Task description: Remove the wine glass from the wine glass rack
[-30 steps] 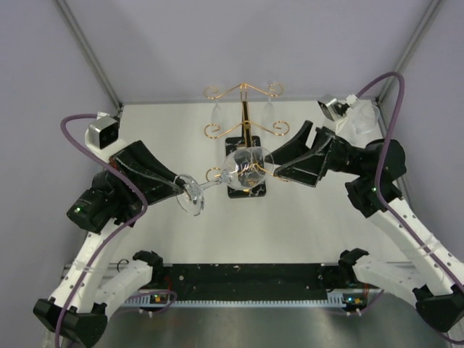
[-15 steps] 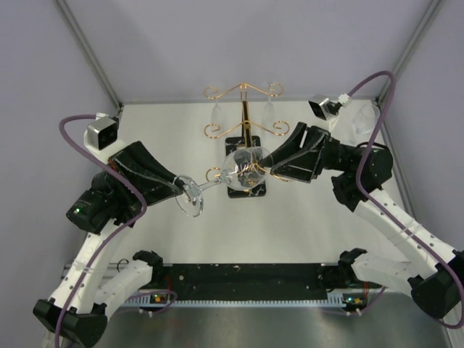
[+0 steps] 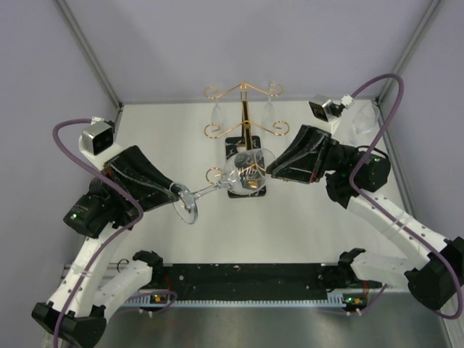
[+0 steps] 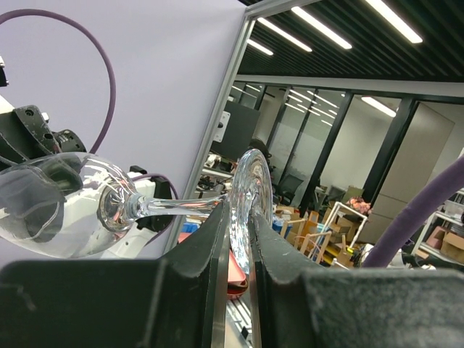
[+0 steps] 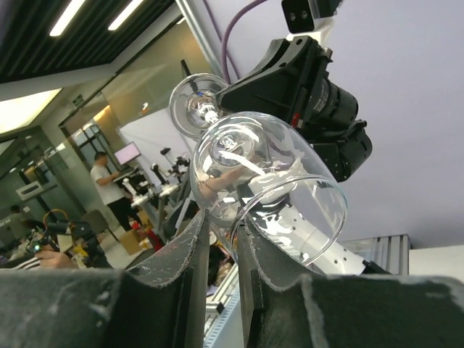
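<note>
So the clear stemmed wine glass [image 3: 243,172] is lying sideways in mid-air, strung between both arms just in front of the thin gold wire rack with the black marble-look base [image 3: 245,119]. Its long axis runs roughly left to right in the top view, a bit diagonal. The foot points toward the near left and the open mouth of the bowl faces the far right. The left gripper [image 3: 177,193] has its jaws pinched on the edge of the flat round foot, which the left wrist view [image 4: 239,217] shows nicely. The right gripper [image 3: 270,168] has its jaws squeezed onto the wall of the bowl at the rim [image 5: 221,225]. From above the bowl overlaps the rack's base, and you can't tell if it's touching the wire. Count-wise there's one rack on the white counter [image 3: 290,225] and at least four glasses total, the held one plus two faint clear ones hanging either side of the post [image 3: 216,113] [image 3: 268,110] and another clear one at the far right of the counter.
</note>
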You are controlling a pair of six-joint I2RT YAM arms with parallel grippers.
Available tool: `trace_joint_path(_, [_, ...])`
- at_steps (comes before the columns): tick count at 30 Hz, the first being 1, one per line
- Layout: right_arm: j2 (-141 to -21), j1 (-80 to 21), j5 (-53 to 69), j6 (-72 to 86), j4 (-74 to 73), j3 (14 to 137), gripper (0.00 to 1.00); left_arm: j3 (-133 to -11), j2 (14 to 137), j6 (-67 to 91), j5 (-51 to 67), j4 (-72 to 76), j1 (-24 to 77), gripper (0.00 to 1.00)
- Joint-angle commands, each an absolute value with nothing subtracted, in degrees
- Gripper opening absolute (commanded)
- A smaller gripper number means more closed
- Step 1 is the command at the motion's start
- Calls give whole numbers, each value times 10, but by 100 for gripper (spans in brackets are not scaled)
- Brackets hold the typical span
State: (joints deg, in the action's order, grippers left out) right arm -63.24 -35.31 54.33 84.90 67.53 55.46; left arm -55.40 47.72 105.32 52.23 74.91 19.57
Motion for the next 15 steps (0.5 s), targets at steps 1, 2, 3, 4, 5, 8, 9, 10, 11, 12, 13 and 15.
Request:
trace_joint_path(1, [-643, -362, 543, 896, 794, 550, 18, -567, 464, 1036, 485, 940, 194, 0])
trace_joint_path(2, [-644, -363, 542, 900, 808, 548, 18, -563, 461, 1033, 485, 935, 194, 0])
trace_joint_path(3, [-646, -363, 541, 904, 819, 548, 18, -559, 461, 1029, 483, 933, 194, 0])
trace_joint_path(4, [-648, -363, 540, 908, 826, 548, 18, -556, 461, 1029, 483, 932, 194, 0])
trace_joint_path(5, [-649, -363, 540, 911, 835, 547, 19, -553, 461, 1028, 482, 933, 193, 0])
trace_joint_path(8, [-655, -363, 534, 925, 866, 548, 19, -548, 467, 1031, 472, 940, 194, 0])
trace_joint_path(9, [-659, -363, 533, 932, 880, 549, 19, -547, 469, 1033, 470, 946, 194, 0])
trace_joint_path(10, [-663, -363, 531, 940, 897, 552, 19, -547, 471, 1034, 468, 950, 194, 0])
trace_joint_path(11, [-668, -363, 528, 948, 912, 555, 17, -547, 473, 1034, 466, 951, 194, 0])
trace_joint_path(12, [-670, -363, 526, 953, 922, 556, 15, -547, 476, 1034, 465, 954, 194, 0])
trace_joint_path(13, [-671, -365, 526, 950, 921, 558, 15, -547, 478, 1034, 464, 956, 194, 0])
trace_joint_path(15, [-672, -369, 528, 945, 921, 564, 15, -547, 480, 1034, 461, 955, 194, 0])
